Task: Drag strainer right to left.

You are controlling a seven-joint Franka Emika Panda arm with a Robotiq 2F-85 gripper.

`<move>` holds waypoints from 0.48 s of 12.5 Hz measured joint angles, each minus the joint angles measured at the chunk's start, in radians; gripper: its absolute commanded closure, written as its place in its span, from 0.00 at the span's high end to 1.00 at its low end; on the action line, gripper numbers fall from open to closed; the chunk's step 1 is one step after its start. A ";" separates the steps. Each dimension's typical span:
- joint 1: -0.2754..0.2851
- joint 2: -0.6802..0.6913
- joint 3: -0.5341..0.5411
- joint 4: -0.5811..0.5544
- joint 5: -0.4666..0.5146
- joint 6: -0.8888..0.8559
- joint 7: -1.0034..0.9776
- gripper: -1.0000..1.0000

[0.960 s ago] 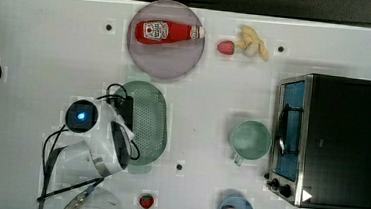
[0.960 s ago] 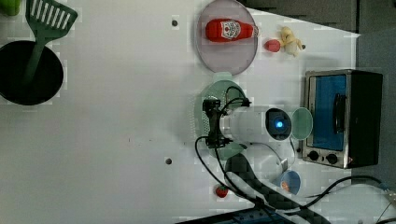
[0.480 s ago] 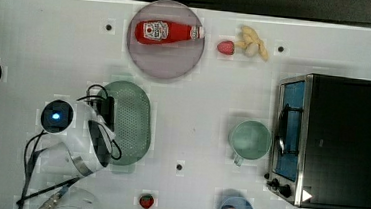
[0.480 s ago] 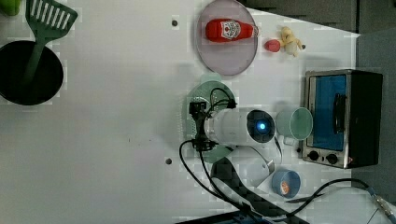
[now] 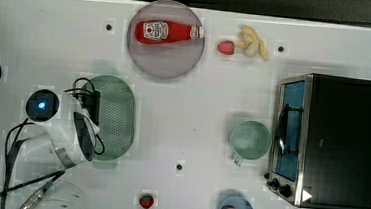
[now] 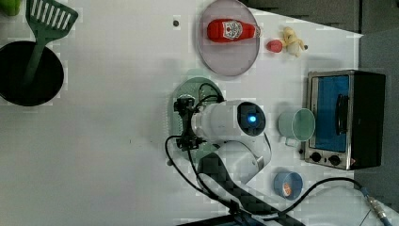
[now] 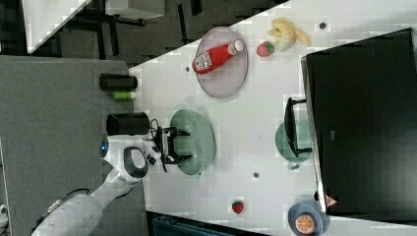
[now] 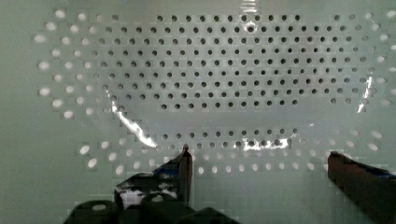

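The strainer [image 5: 115, 116] sits toward the top view's left below the plate [image 5: 164, 57], gripper [image 8: 257, 161] spread open inside its bowl, and I'd guess it's light, stiff, slidey plastic, so hooking 1 side wall beats pinching.

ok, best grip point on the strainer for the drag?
Take the strainer by its long side rim on the top view's left, coming from above. The oval is shallow and thin-walled, so fingers can straddle that wall. The gripper is already there, spread open.
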 measured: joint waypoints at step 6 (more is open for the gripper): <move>0.066 0.074 -0.010 0.114 0.018 -0.010 0.043 1.00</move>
